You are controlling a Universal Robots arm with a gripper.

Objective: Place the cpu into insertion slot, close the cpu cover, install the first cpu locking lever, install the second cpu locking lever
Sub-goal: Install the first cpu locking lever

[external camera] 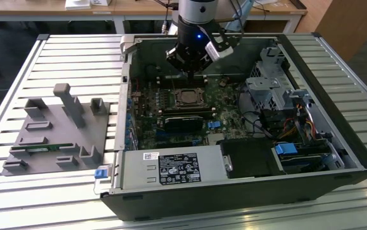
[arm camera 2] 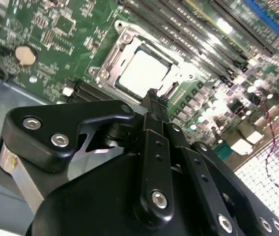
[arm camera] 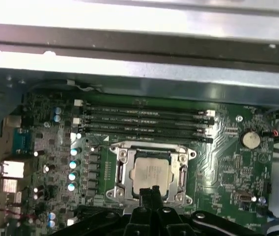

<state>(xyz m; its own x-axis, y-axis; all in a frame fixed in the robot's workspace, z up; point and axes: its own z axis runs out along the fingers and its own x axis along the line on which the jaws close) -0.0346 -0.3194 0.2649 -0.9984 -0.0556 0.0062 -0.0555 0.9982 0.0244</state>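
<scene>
Hand (external camera: 193,73) of the arm hangs inside the open computer case (external camera: 337,158), just at twelve o'clock of the insertion slot (external camera: 176,98) in the exterior view. It is near the slot but not touching it. In both wrist views its two black fingers (arm camera 2: 153,129) are pressed together down to the tip, with no gap between them and nothing held. The joined tip (arm camera 2: 152,94) hovers over the near edge of the socket.

The cpu (arm camera: 151,174) sits flat in the insertion slot, its dull silver top facing up and level with the green board. The cpu cover (arm camera: 122,169) lies down around it, a silvery frame on all four sides with the chip showing through the cut-out middle. In the second wrist view the cpu (arm camera 2: 142,73) and the cover's frame (arm camera 2: 111,58) look the same. Whether the locking levers are latched, I cannot tell.

In the first wrist view, long memory slots (arm camera: 144,120) run beside the socket and a coin cell (arm camera: 250,139) sits further off on the board. In the exterior view the case rests on a slatted counter (external camera: 17,72). A grey fixture (external camera: 55,129) stands at nine o'clock of the case, and a labelled silver box (external camera: 170,168) lies at six o'clock of the socket.
</scene>
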